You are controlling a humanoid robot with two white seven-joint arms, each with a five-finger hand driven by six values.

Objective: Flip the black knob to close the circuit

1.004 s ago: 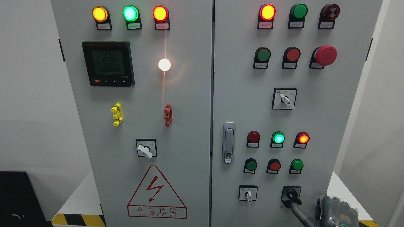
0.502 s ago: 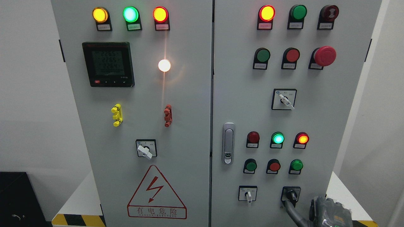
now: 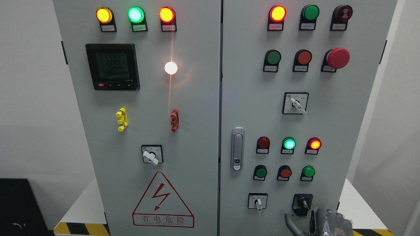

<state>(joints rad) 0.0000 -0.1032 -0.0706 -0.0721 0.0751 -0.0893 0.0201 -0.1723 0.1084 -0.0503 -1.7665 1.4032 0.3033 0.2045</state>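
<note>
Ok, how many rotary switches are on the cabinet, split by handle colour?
White handles: 3
Black knob: 1
Total: 4

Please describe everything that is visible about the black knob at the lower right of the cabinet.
The black knob is a rotary switch on a black square plate, low on the cabinet's right door, right of a small white-handled switch. It looks like dark plastic, with a paler stripe along its handle, which points roughly downward, slightly right. Nothing touches it: the right hand sits just below, one grey finger reaching left beneath it.
</note>
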